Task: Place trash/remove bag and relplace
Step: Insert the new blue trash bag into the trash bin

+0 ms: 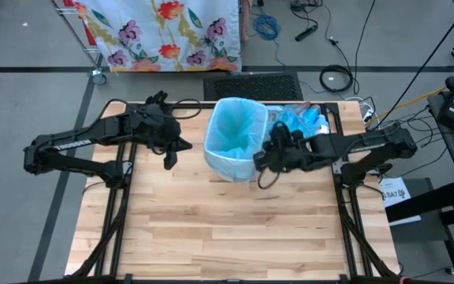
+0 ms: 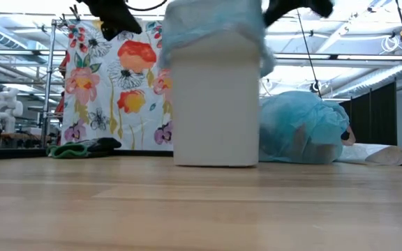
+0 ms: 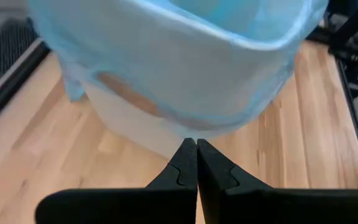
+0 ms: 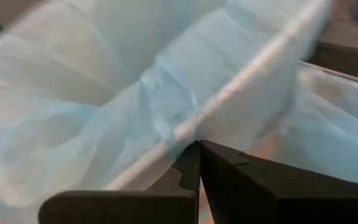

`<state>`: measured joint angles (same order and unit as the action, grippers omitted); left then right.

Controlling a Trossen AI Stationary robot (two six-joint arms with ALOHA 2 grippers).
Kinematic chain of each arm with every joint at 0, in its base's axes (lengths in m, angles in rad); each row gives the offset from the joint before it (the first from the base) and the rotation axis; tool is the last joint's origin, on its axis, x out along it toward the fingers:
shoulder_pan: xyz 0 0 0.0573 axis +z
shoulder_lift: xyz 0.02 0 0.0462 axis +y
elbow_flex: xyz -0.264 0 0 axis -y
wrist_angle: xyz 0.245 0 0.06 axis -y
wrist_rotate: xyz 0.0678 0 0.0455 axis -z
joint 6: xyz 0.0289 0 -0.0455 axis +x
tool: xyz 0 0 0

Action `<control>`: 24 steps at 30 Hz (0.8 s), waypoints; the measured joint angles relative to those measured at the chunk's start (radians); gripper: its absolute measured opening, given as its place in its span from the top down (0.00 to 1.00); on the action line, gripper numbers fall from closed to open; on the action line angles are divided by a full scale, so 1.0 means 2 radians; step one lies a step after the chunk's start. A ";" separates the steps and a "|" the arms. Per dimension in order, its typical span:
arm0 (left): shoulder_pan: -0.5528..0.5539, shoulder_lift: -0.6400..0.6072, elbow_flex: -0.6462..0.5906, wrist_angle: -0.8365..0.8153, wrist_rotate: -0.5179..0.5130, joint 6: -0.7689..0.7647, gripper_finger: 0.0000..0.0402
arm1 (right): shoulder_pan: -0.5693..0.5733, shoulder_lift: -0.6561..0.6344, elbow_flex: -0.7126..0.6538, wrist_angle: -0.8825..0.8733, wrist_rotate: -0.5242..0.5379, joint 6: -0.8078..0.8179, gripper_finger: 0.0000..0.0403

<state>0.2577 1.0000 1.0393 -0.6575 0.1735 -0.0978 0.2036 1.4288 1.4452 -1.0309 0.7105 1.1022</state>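
Note:
A white bin [image 1: 231, 167] stands upright in the middle of the table's far half, lined with a light-blue bag [image 1: 235, 130] folded over its rim. A second, stuffed light-blue bag [image 1: 302, 120] lies behind it to the right, resting on the table [image 2: 302, 129]. The trash is in the stuffed bag. My left gripper [image 1: 170, 158] is shut and hovers left of the bin, apart from it; in its wrist view the shut tips [image 3: 196, 142] point at the bin's wall. My right gripper [image 1: 261, 163] is shut at the bin's near right side. My right gripper has its shut fingertips [image 4: 191, 152] right at the bag's folded-over rim [image 4: 182, 127], coming in slanting down from the table's right. The picture is blurred there, and I cannot tell whether they touch the bag.
A flowered cloth [image 1: 164, 31] hangs on a rack beyond the far edge. Cables and a dark mat [image 1: 251, 85] lie behind the bin. A pale flat sheet [image 2: 375, 153] lies at the far right. The near half of the wooden table [image 1: 235, 229] is bare.

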 joint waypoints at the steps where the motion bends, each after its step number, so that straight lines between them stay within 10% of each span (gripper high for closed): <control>1: 0.000 -0.002 0.000 -0.010 0.000 0.000 1.00 | -0.010 0.000 0.000 0.023 -0.011 -0.027 1.00; 14: 0.000 -0.049 0.000 -0.058 -0.028 -0.025 1.00 | -0.126 0.047 0.000 0.147 -0.110 -0.189 1.00; 24: -0.001 -0.098 -0.045 -0.071 -0.050 -0.037 1.00 | -0.047 0.011 0.000 0.048 -0.081 -0.133 1.00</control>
<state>0.2566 0.8045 0.9502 -0.7986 0.0734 -0.1727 0.1090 1.4509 1.4454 -0.9358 0.5488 0.8365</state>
